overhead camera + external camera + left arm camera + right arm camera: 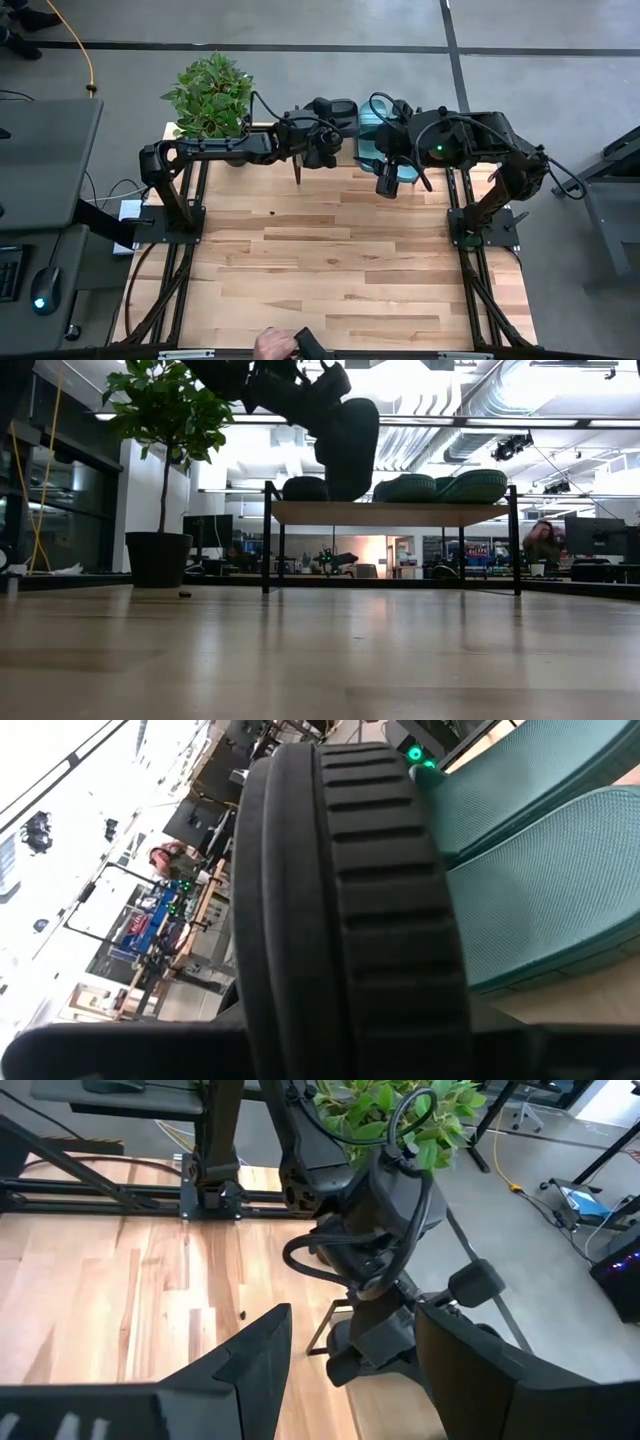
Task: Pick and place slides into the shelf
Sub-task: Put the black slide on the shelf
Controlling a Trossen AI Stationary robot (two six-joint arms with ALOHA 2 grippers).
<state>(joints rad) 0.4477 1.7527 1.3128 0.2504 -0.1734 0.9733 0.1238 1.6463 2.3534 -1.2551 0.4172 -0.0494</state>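
My left gripper [320,143] reaches level from the table's left to the shelf [390,513] at the far edge and is shut on a black slide [346,448]. The slide's ribbed sole [345,890] fills the left wrist view. A dark slide [305,488] and two teal slides [410,487] [470,485] lie flat on the shelf's wooden top. The teal ones [372,135] also show from above. My right gripper [390,180] hovers open in front of the shelf, empty, its fingers [255,1365] wide apart. My left gripper holds the black slide near its upper end [325,410], coming in level from the table's left. The slide itself hides the pads. It hangs upright, clear of the table, with its lower end [345,492] at the height of the shelf top. Whether it touches the plank I cannot tell.
A potted plant [210,95] stands at the far left corner beside the shelf. A person's hand [273,345] with a dark object shows at the table's near edge. The broad wooden tabletop [330,270] stretches between the two arm bases.
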